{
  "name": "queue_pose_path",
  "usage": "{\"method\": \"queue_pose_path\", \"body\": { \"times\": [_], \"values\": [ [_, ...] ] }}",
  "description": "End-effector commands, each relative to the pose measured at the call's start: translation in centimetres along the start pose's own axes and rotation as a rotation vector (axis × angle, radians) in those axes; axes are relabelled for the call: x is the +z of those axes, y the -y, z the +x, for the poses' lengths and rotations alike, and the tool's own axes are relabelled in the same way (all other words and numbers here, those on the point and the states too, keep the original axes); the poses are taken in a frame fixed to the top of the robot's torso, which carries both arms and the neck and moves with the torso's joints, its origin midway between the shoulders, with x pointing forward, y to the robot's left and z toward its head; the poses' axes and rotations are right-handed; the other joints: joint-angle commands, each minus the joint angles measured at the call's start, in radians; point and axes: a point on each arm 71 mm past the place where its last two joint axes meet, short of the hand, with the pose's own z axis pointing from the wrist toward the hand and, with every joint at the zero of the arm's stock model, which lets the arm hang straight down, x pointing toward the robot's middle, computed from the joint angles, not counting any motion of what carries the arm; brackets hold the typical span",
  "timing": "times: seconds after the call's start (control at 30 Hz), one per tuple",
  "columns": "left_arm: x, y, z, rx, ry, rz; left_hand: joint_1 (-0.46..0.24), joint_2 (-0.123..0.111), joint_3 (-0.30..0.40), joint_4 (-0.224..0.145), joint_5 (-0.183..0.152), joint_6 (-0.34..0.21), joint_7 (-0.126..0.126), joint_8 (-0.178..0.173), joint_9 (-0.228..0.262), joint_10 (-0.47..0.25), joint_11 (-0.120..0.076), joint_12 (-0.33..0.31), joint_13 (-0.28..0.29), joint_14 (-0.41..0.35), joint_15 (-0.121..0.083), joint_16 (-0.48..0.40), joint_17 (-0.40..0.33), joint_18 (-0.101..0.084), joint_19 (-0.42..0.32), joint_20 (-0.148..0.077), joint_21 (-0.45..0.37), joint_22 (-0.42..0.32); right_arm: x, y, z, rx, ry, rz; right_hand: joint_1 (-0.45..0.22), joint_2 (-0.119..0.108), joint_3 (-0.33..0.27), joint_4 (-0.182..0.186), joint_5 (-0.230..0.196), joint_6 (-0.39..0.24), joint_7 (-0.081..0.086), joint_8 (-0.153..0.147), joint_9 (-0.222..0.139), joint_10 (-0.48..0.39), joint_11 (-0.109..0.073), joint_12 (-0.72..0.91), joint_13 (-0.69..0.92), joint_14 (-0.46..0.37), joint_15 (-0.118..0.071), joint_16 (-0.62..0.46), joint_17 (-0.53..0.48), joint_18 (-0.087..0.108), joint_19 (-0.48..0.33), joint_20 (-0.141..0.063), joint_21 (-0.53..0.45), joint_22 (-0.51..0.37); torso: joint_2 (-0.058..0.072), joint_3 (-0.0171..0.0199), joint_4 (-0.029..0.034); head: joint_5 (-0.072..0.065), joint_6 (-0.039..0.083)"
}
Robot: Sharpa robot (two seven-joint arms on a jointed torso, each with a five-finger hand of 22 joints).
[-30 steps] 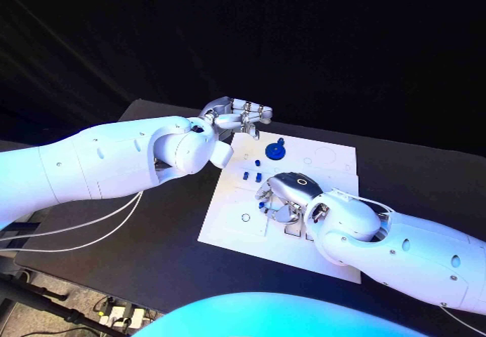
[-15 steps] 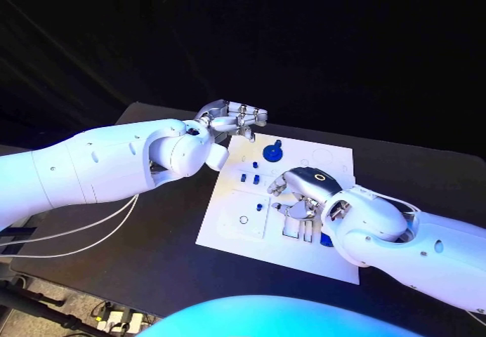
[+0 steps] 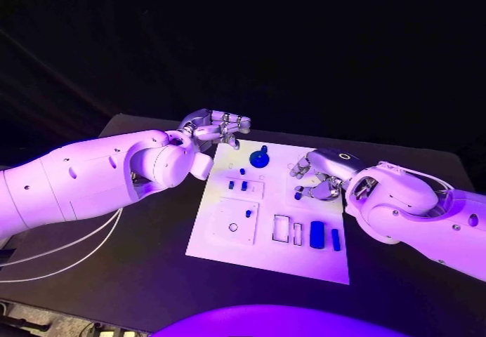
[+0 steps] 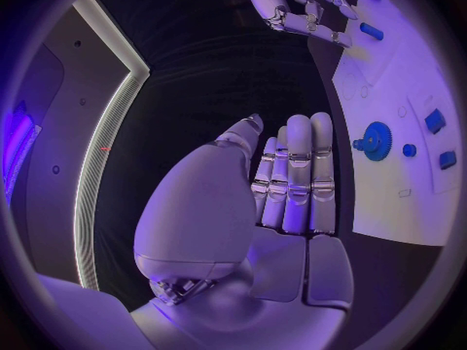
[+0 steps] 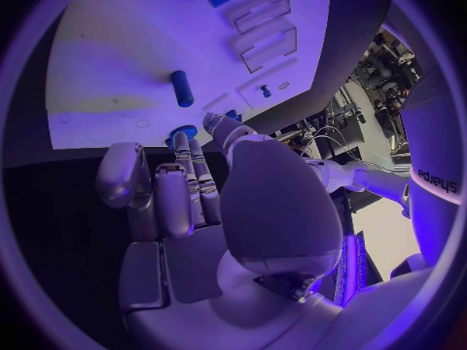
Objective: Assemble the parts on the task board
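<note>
Left hand [image 3: 218, 126]: silver fingers curled in together, nothing in them, sitting upper centre of the head view just past the top-left corner of the white rectangular task board [image 3: 228, 242]. In the left wrist view its fingers [image 4: 296, 179] lie straight and side by side, empty.

Right hand [image 3: 322, 175]: over the board's upper right part, fingers bent down. Can't tell whether it holds anything. In the right wrist view its fingers [image 5: 185, 187] are close together, nothing visible between them.

Board lies mid-frame on the black tabletop [image 3: 121, 267]. On it: round blue gear-like part with a knob [image 3: 260, 158] near the top edge, small blue pegs [image 3: 237, 185] in a raised square below it, long blue rounded bar [image 3: 318, 234] in the lower right, beside a thinner blue bar [image 3: 335, 240].
</note>
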Motion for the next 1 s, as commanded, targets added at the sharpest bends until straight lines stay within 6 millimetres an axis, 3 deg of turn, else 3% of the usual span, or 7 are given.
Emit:
{"method": "queue_pose_path", "body": {
  "times": [0.03, 0.27, 0.43, 0.57, 1.0],
  "values": [
    [0.0, 0.1, 0.2, 0.0, -0.022, 0.003, 0.006, 0.006, -0.005, 0.002, 0.002, -0.007, 0.0, 0.007, -0.001, -0.005, -0.001, 0.005, 0.001, -0.007, -0.003, -0.005, -0.001, 0.021, -0.002, 0.002, -0.006, -0.001, 0.1, 0.3, 0.5, -0.014, -0.061, 0.001, 0.007, -0.001, -0.006, -0.001, -0.005, -0.006, 0.003, 0.003, -0.001, -0.009, 0.001, 0.004, 0.0, 0.025, 0.005, 0.005, 0.0, 0.005, -0.004, 0.002, 0.003, 0.039, 0.001, 0.0017, 0.0003, -0.007, 0.003],
    [0.0, 0.1, 0.3, 0.0, -0.024, 0.003, 0.007, 0.007, -0.004, 0.001, 0.002, -0.007, 0.0, 0.008, 0.0, -0.005, -0.001, 0.006, 0.001, -0.007, -0.003, -0.005, -0.001, 0.021, -0.002, 0.002, -0.006, -0.001, 0.2, 0.7, 0.9, -0.028, -0.087, 0.01, 0.008, 0.0, -0.008, -0.001, -0.006, -0.005, 0.002, 0.003, -0.001, -0.009, 0.001, 0.005, 0.001, 0.025, 0.005, 0.005, -0.001, 0.006, -0.004, 0.002, 0.002, 0.039, 0.001, -0.0005, 0.0016, -0.013, 0.002],
    [0.0, 0.1, 0.2, 0.001, -0.022, 0.003, 0.007, 0.007, -0.004, 0.001, 0.002, -0.007, 0.0, 0.008, 0.0, -0.005, -0.001, 0.006, 0.001, -0.007, -0.003, -0.005, -0.001, 0.021, -0.002, 0.002, -0.006, -0.001, 0.3, 1.0, 1.4, -0.034, -0.112, 0.019, 0.01, 0.004, -0.011, -0.001, -0.006, -0.002, -0.001, 0.005, 0.0, -0.008, -0.001, 0.009, 0.001, 0.025, 0.005, 0.006, 0.001, 0.005, -0.002, 0.002, 0.004, 0.04, 0.002, 0.0003, 0.0009, -0.014, 0.001],
    [0.0, 0.1, 0.2, 0.003, -0.022, 0.003, 0.011, 0.007, -0.005, -0.001, 0.002, -0.007, 0.0, 0.009, 0.0, -0.005, -0.002, 0.008, 0.001, -0.007, -0.003, -0.004, -0.001, 0.021, -0.001, 0.002, -0.007, -0.001, 0.3, 1.0, 1.9, -0.044, -0.126, 0.018, 0.012, 0.01, -0.014, -0.002, -0.003, 0.006, -0.001, 0.009, 0.001, 0.001, -0.002, 0.019, 0.003, 0.027, 0.003, 0.009, 0.003, 0.005, 0.0, 0.001, 0.008, 0.043, 0.002, 0.0, 0.0004, -0.024, 0.005],
    [-0.1, 0.1, 0.2, 0.006, -0.02, 0.002, 0.011, 0.007, -0.005, -0.001, 0.002, -0.007, 0.0, 0.009, 0.0, -0.005, -0.002, 0.008, 0.001, -0.007, -0.003, -0.004, -0.001, 0.021, -0.001, 0.002, -0.007, -0.001, 0.6, 0.6, 2.3, -0.046, -0.132, 0.005, 0.019, 0.038, 0.0, 0.002, 0.003, 0.045, -0.004, 0.023, 0.006, 0.05, -0.012, 0.049, 0.006, 0.033, -0.005, 0.018, 0.015, -0.003, 0.024, -0.005, 0.047, 0.064, 0.001, 0.0004, 0.0002, -0.02, 0.003]
  ]
}}
